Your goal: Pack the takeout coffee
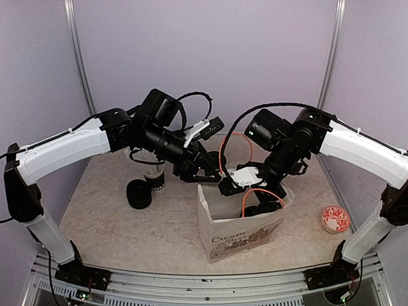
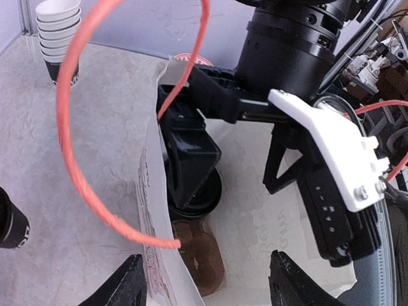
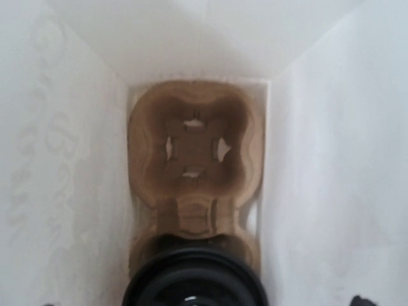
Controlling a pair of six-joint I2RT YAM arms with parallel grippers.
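Right gripper [image 2: 233, 182] hangs inside the paper bag [image 1: 239, 236], its fingers spread apart and closed on nothing. Directly under it, a takeout coffee cup [image 3: 194, 280] with its round black lid on sits in the near well of a brown pulp carrier [image 3: 191, 146] on the bag's floor. The carrier's far well is empty. The right wrist view shows only the very edge of that gripper's fingers, at the bottom corner.

Left gripper [image 2: 210, 284] is at the bag's upper left rim with its jaws also apart. One finger is outside the paper wall and the other is inside, so the wall passes between them without being pinched.

On the table left of the bag stands a low round black piece [image 1: 139, 193]. I cannot tell whether it is a lidded cup or only lids. Just beside it is a taller black cup [image 1: 155, 180] with white lettering, its top hidden by the left arm. A red-and-white round object [image 1: 336, 218] lies well to the right of the bag.
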